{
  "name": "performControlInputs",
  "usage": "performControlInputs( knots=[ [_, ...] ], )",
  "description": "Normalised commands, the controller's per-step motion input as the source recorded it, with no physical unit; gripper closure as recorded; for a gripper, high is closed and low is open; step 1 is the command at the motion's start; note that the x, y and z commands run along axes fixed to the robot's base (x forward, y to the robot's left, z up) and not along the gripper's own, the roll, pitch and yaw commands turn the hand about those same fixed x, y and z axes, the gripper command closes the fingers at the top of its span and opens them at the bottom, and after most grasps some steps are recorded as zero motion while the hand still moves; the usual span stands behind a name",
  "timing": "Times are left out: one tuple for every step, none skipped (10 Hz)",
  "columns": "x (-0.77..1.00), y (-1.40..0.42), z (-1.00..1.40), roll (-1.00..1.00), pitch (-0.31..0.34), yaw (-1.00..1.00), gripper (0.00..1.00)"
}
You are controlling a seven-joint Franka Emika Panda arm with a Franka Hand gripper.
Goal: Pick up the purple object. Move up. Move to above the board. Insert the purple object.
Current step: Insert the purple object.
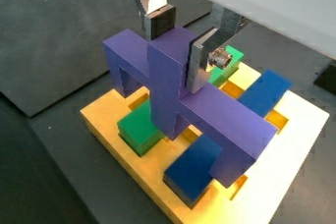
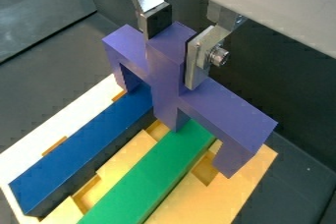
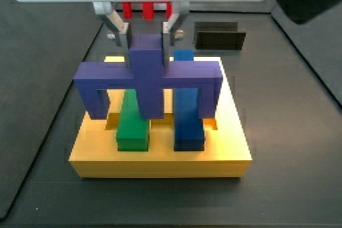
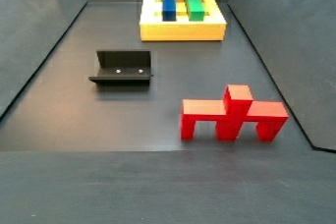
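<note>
The purple object [image 1: 197, 105] is held in the air above the board [image 1: 305, 138], its crossbar over the green bar [image 1: 137, 130] and the blue bar [image 1: 197, 169], legs down. It also shows in a wrist view [image 2: 184, 90] and a side view [image 3: 147, 72]. My gripper [image 1: 180, 46] is over the board, its fingers on either side of the central stem and against it. It shows the same way in a wrist view [image 2: 178, 43] and a side view [image 3: 144, 37]. In a side view the board [image 4: 184, 29] is far back.
The smaller red legged piece [image 4: 234, 117] stands on the dark floor in front. The fixture [image 4: 122, 68] stands at mid-left there, and behind the board in a side view [image 3: 218, 39]. Dark walls ring the floor.
</note>
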Motion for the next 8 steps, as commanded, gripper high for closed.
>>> performControlInputs(
  knots=[
    [0.16,0.00,-0.02,0.09,0.023,0.00,1.00],
    [0.00,0.00,-0.07,0.12,0.000,0.03,1.00],
    [0.00,0.00,-0.19,0.10,-0.029,0.09,1.00],
    [0.04,0.00,-0.16,0.07,-0.023,0.11,1.00],
    [0.23,0.00,-0.02,0.00,0.000,0.13,1.00],
    [0.23,0.00,0.00,0.00,0.000,0.12,1.00],
    [0.09,0.00,-0.01,0.00,-0.007,0.11,1.00],
    [-0.16,0.11,-0.12,0.00,-0.053,0.04,1.00]
  ],
)
